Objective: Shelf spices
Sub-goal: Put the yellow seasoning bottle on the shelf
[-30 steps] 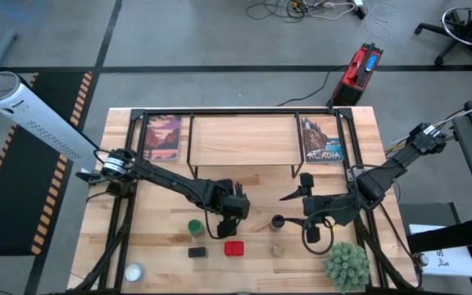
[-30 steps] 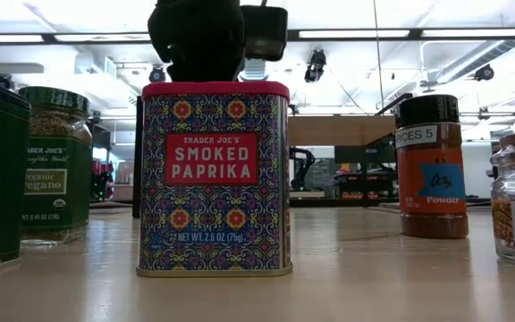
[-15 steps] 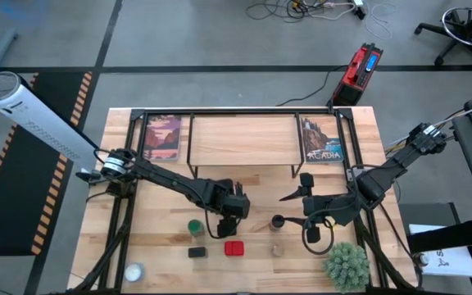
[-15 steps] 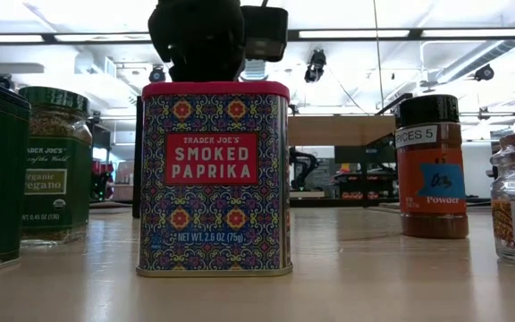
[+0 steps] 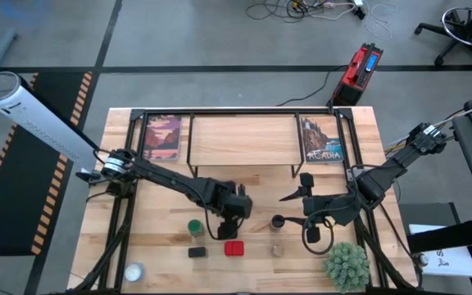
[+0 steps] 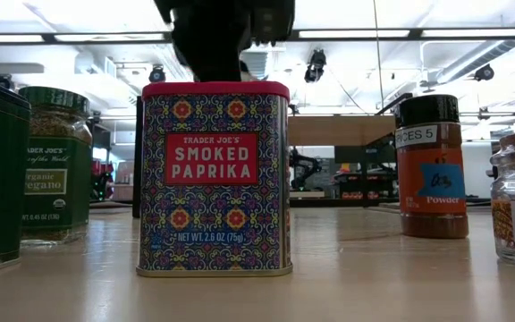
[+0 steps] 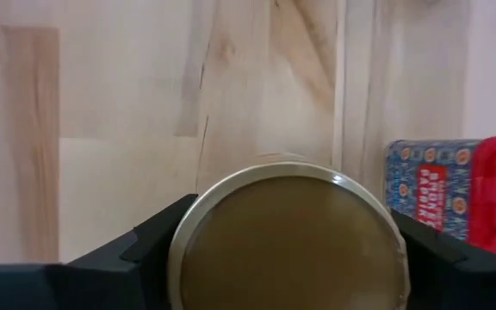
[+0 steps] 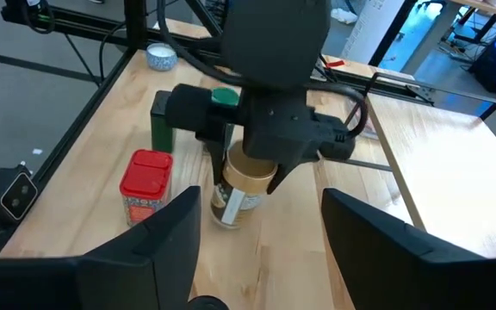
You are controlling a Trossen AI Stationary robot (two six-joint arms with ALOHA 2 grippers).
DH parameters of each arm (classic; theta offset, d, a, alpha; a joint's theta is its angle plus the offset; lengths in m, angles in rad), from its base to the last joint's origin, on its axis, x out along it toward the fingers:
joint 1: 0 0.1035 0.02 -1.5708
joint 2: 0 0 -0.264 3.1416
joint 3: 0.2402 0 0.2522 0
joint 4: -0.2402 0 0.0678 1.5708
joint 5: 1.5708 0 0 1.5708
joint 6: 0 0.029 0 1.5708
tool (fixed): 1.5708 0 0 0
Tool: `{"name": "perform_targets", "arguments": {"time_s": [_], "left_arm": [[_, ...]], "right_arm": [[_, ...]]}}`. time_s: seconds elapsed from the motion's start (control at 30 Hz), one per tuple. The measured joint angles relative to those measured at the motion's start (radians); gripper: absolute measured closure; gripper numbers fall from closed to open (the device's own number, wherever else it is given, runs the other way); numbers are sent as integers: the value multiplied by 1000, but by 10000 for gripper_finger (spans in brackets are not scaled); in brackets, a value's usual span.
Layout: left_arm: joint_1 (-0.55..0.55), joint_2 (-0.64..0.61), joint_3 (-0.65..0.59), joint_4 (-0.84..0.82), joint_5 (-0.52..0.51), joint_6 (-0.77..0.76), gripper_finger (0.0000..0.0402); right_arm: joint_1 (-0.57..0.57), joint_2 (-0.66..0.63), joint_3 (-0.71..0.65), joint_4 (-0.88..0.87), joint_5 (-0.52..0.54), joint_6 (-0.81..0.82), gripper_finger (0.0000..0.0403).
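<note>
Gripping the tan jar (image 8: 246, 176) between both fingers (image 7: 136, 250), left gripper (image 5: 233, 215) near the table's middle, just behind the red tin (image 5: 234, 248); jar's foot touching the wood or barely clear, cannot tell which. Standing in a loose front row: green-lidded jar (image 5: 195, 226), black box (image 5: 197, 252), red tin, tiny clear jar (image 5: 278, 248), with the dark-capped bottle (image 5: 278, 221) just behind the last. Spanning the table's (image 5: 359, 131) far edge, shelf (image 5: 240, 139), bare between two picture cards (image 5: 164, 138). Waiting right of the bottle, right gripper (image 5: 306, 197), fingers spread wide and holding nothing. Sitting at the front right corner, spiky plant (image 5: 347, 264).
</note>
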Motion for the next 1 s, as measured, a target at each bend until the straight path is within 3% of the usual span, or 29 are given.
{"name": "perform_targets", "arguments": {"time_s": [0.63, 1.0], "left_arm": [[34, -2, 349, -237, -17, 120, 137], [116, -3, 506, -330, -61, 217, 137]], "right_arm": [[0, 0, 0, -1, -10, 0, 191], [0, 0, -10, 0, -11, 5, 182]]}}
